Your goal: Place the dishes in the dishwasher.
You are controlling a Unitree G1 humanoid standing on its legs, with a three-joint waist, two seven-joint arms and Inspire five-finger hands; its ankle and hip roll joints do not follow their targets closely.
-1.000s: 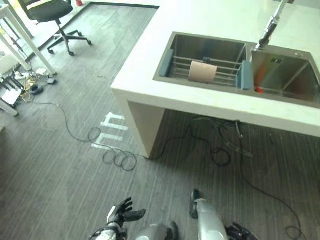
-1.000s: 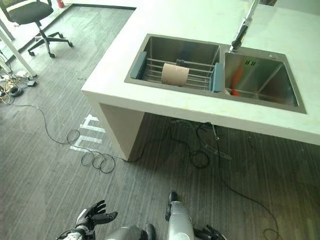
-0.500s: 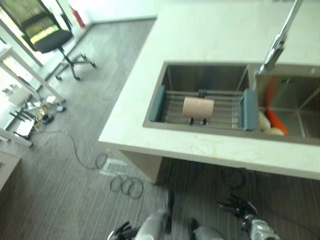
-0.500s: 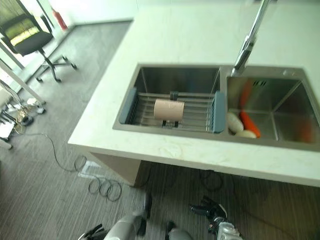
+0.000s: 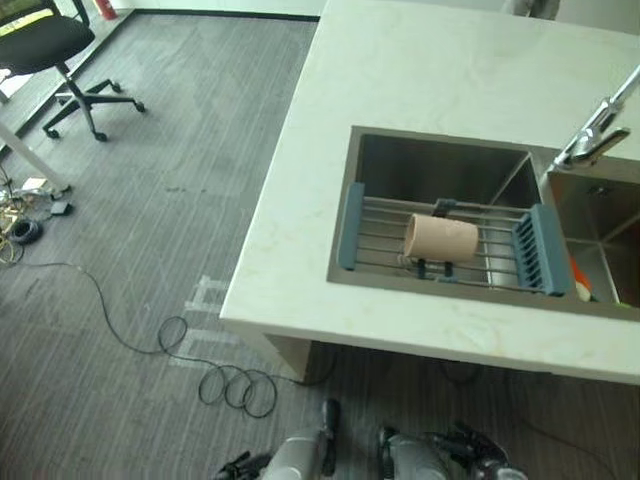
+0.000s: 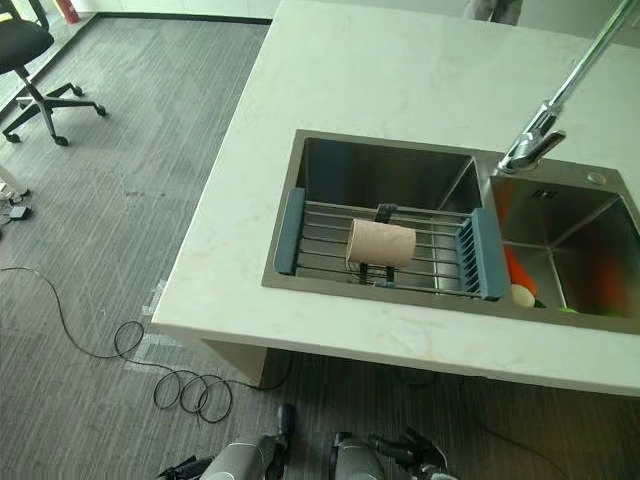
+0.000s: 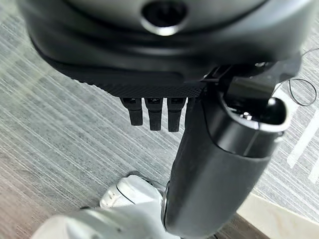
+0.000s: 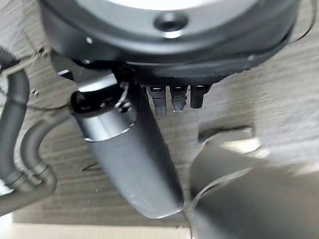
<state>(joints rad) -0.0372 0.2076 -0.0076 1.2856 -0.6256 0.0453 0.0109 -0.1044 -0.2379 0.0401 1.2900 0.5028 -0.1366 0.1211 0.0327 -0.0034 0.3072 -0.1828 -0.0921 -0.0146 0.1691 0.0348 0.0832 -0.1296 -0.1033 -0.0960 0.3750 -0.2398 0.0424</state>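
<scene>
A tan cup (image 6: 381, 243) lies on its side on a wire rack (image 6: 330, 225) with blue ends, which spans the left basin of the steel sink (image 6: 380, 170) in the white counter (image 6: 370, 70). An orange thing (image 6: 512, 270) and a white one (image 6: 522, 295) lie in the right basin. Both hands hang low over the floor, well short of the counter. My left hand (image 5: 238, 466) shows straight, empty fingers (image 7: 149, 112) in its wrist view. My right hand (image 6: 412, 452) also holds nothing, its fingers (image 8: 174, 99) relaxed.
A faucet (image 6: 540, 140) rises between the basins. The counter's front edge (image 5: 400, 335) overhangs the grey carpet. Coiled cables (image 5: 235, 385) and white tape marks (image 5: 205, 300) lie on the floor at left. An office chair (image 5: 50, 50) stands far left.
The camera has moved, so the sink now sits further right and is seen more from above. My left hand sits lower at the picture's bottom edge than a second ago.
</scene>
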